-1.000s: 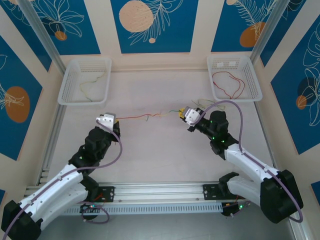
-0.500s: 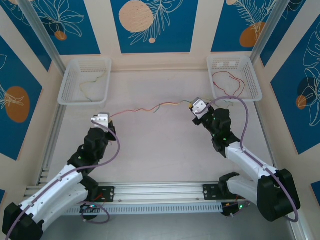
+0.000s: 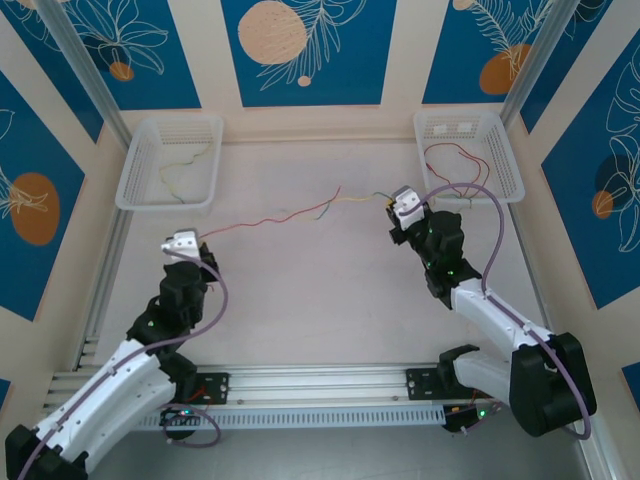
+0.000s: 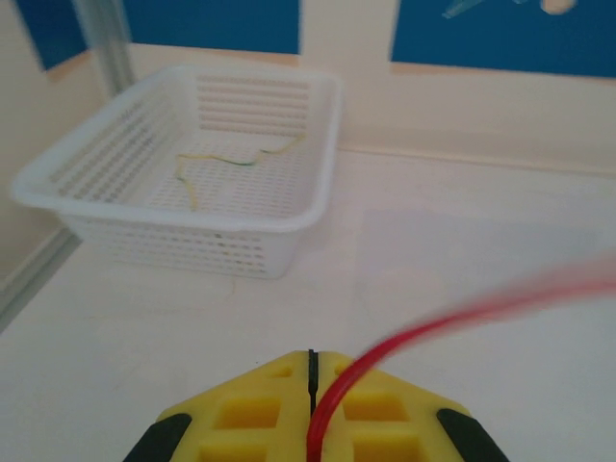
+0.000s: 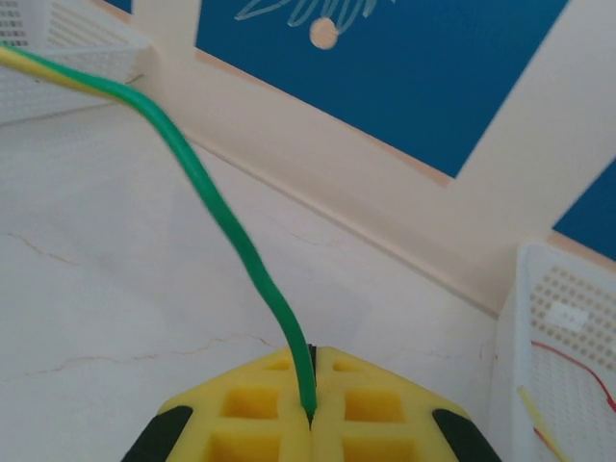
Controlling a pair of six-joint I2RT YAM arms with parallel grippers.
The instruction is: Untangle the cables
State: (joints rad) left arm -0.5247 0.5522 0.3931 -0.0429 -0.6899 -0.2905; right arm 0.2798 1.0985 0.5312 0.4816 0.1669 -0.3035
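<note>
Left gripper jaws clamp a red wire, right gripper jaws a green wire; the strands join midway between the jaws, seemingly not yet parted. Freed wires lie in the left basket and right basket beyond

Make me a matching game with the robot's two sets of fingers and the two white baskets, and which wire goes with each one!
Things:
1. left fingers
2. right fingers
3. left basket
4. right basket

Goes with:
A. shut on the green cable
B. curly red cable lying inside
C. shut on the long red cable
D. yellow-green cable lying inside

Pairs: 1-C, 2-A, 3-D, 4-B
</note>
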